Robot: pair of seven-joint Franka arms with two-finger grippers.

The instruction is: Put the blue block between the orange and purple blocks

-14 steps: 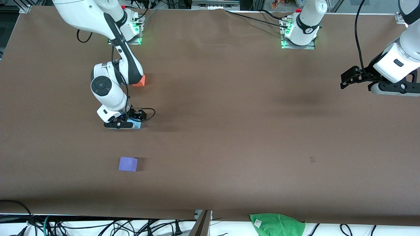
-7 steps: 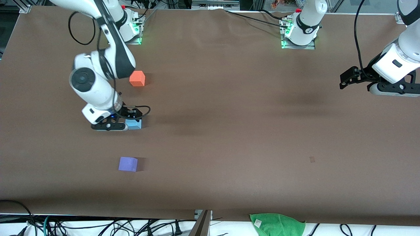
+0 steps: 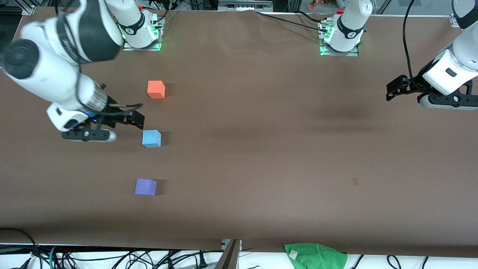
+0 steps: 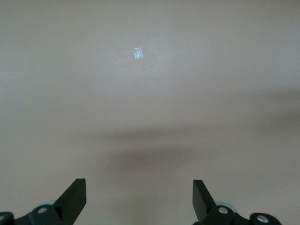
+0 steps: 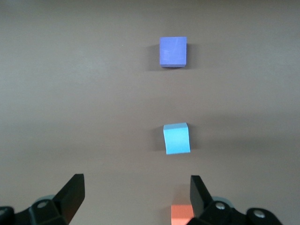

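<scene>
**Blue block set in line between the orange and purple blocks; both grippers empty**

The blue block (image 3: 151, 138) rests on the brown table (image 3: 261, 149), apart from both neighbours. The orange block (image 3: 156, 89) lies farther from the front camera and the purple block (image 3: 145, 186) nearer, so the three cubes form a roughly straight row toward the right arm's end of the table. The right wrist view confirms this order: purple block (image 5: 173, 51), blue block (image 5: 177, 138) and orange block (image 5: 182, 213) stand in one line, with open table showing between each pair.

The right gripper (image 3: 108, 127) hangs above the table just beside the blue block, jaws spread wide and holding nothing. The block lies off its fingertips toward the middle of the table. This arm is by far the closer to the row.

The left gripper (image 3: 405, 89) waits well apart at the left arm's end, jaws also wide and empty.

By this layout the placement appears complete. Any further move would likely be a retreat of the right arm clear of the row.
</scene>
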